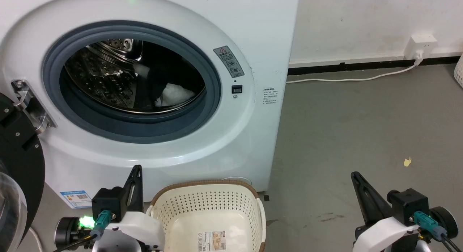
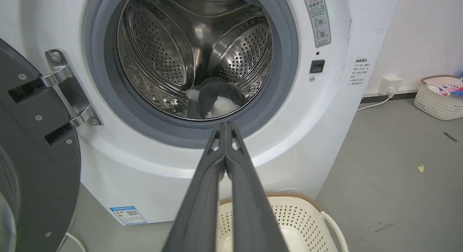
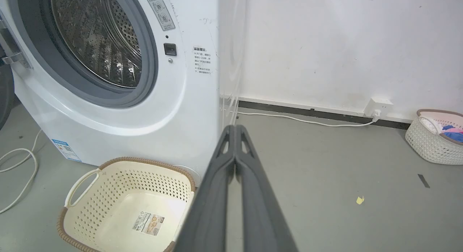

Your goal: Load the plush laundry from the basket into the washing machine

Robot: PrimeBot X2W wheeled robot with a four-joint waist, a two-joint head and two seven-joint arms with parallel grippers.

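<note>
The black-and-white plush laundry [image 1: 170, 91] lies at the bottom of the steel drum of the white washing machine [image 1: 224, 136], whose door hangs open at the left. In the left wrist view the plush laundry [image 2: 215, 100] rests just behind the grey seal. The cream basket [image 1: 217, 212] stands on the floor before the washer with nothing in it but its label sticker [image 3: 148, 223]. My left gripper [image 1: 136, 168] is shut and holds nothing, low at the basket's left. My right gripper [image 1: 354, 174] is shut too, over bare floor to the right.
The open black-rimmed door [image 1: 16, 165] juts out at the left. A white cable [image 1: 361, 78] runs along the wall to a socket [image 1: 419, 45]. A second basket with clothes [image 3: 437, 139] stands far right. A yellow scrap [image 1: 407, 161] lies on the grey floor.
</note>
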